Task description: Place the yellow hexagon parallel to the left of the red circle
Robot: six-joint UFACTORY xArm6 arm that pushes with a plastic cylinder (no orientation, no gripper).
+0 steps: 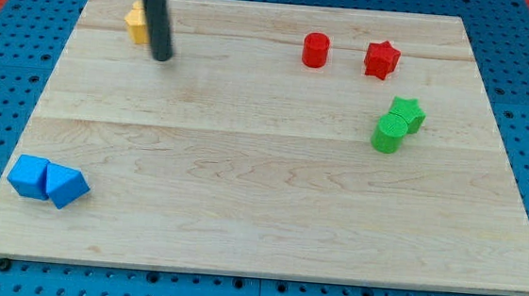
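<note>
We see a pale wooden worktop (pixel 261 195) of jointed planks with a fine lengthwise grain, lying on a blue perforated board (pixel 6 71). Our arm has no gripper to spread or press together; it ends in a smooth dark rod, and my tip (pixel 162 59) sits near the view's top left, touching the wood just below and to the right of the yellow hexagon (pixel 136 23). The rod's shaft hides the hexagon's right side, so we cannot tell whether tip and block touch. The hexagon lies close to the top edge, well apart from the red circle (pixel 316 50), a short matte cylinder further right at about the same height. Just beside that stands a red star (pixel 382 59). Lower right, a green cylinder (pixel 389 134) touches a green star (pixel 407 113). At the bottom left, a blue cube (pixel 29 176) touches a blue triangular block (pixel 66 186).
</note>
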